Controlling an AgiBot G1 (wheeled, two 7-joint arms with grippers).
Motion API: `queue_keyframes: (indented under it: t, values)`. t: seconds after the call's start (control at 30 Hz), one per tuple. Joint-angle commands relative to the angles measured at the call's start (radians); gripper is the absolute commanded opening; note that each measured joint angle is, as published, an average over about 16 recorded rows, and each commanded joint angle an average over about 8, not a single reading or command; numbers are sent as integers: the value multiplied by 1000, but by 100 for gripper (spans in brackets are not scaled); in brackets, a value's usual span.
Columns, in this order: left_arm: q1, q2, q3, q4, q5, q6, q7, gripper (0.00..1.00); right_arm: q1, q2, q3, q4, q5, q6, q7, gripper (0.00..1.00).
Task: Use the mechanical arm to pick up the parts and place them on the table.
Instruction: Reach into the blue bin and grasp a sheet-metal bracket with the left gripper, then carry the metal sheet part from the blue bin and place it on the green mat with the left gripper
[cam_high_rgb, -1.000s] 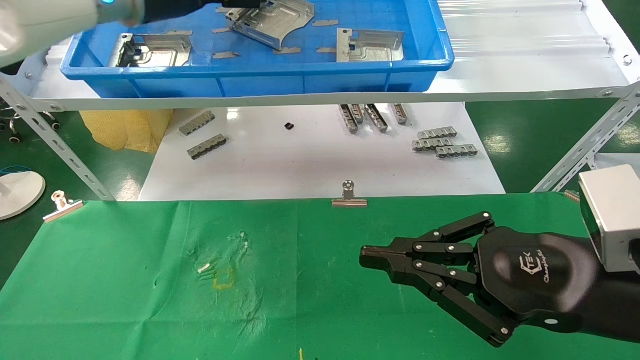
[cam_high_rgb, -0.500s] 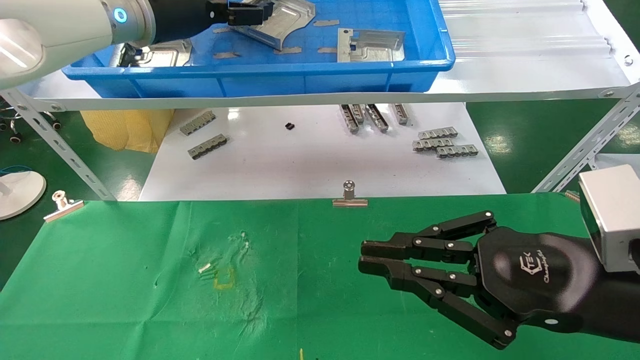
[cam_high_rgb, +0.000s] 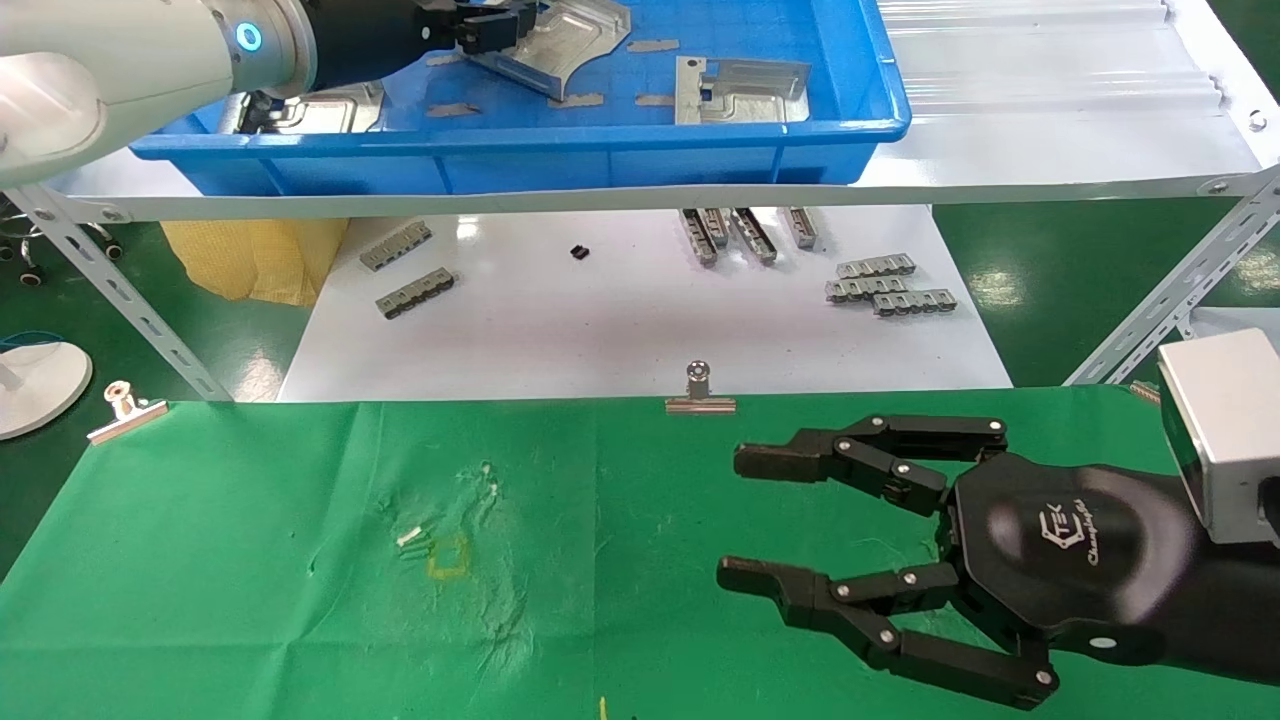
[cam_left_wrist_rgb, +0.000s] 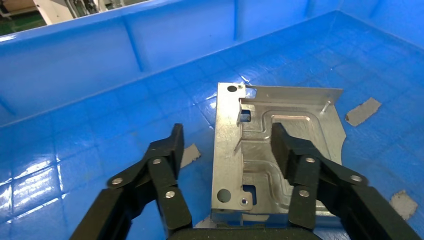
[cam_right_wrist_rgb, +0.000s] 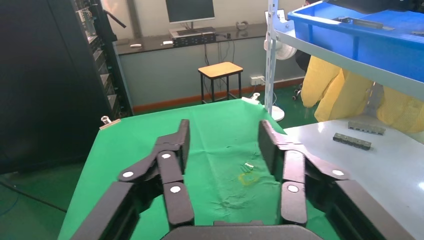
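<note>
Three silver parts lie in a blue bin (cam_high_rgb: 520, 140) on the white shelf: a tilted one (cam_high_rgb: 565, 35), one to the right (cam_high_rgb: 740, 90), and one on the left (cam_high_rgb: 320, 105) half hidden by my left arm. My left gripper (cam_high_rgb: 490, 25) is open in the bin at the tilted part. In the left wrist view the left gripper (cam_left_wrist_rgb: 226, 145) straddles the bent edge of that part (cam_left_wrist_rgb: 295, 105), one finger (cam_left_wrist_rgb: 282, 147) over the plate, the other (cam_left_wrist_rgb: 172, 145) over the bin floor. My right gripper (cam_high_rgb: 735, 518) hangs open and empty over the green table (cam_high_rgb: 250, 560), as the right wrist view (cam_right_wrist_rgb: 222, 137) also shows.
Small grey tape patches (cam_high_rgb: 650, 45) dot the bin floor. Grey slotted strips (cam_high_rgb: 885, 285) lie on the white tabletop (cam_high_rgb: 600, 330) under the shelf. Binder clips (cam_high_rgb: 698, 390) hold the cloth's far edge. Shelf legs (cam_high_rgb: 1170, 300) slant at both sides.
My right gripper has gone from shut to partly open, staying in place. My left arm has pushed a little farther into the bin toward the tilted part.
</note>
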Motion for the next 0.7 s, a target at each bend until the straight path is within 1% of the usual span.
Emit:
queue_keyframes:
  t: [0.03,0.43,0.57,0.7]
  values:
    - [3,0,5,-6,0,-6,-4,0,0,0,0,0,0,0,0,100]
    - [18,0,36,-31,-15,-20,-11,0,0,0,0,0,0,0,0,100]
    - [20,-3,34,-41,-37,-27,-2,0,0,0,0,0,0,0,0,100]
    - [13,-13,19,-52,-72,-18,30,0,0,0,0,0,0,0,0,100]
